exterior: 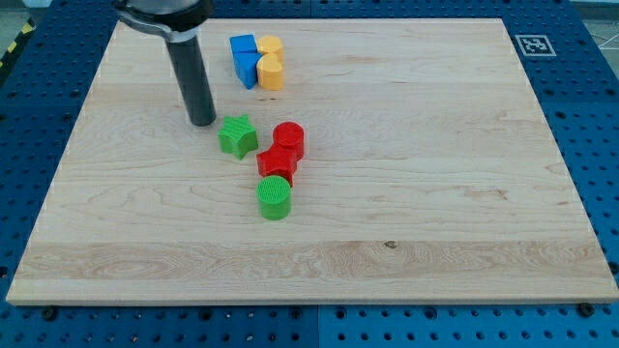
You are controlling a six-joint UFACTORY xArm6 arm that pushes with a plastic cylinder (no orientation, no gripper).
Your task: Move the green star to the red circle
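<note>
The green star (pixel 237 135) lies on the wooden board (pixel 435 193), left of centre. The red circle (pixel 288 139) stands just to its right, a small gap between them. My tip (pixel 202 122) rests on the board just left of and slightly above the green star, close to it but apart. The rod rises from there to the view's top.
A red star-like block (pixel 277 161) sits below the red circle and touches it. A green cylinder (pixel 275 197) lies below that. Near the view's top are two blue blocks (pixel 245 58) beside two yellow blocks (pixel 271 63). A tag (pixel 531 43) marks the board's top right corner.
</note>
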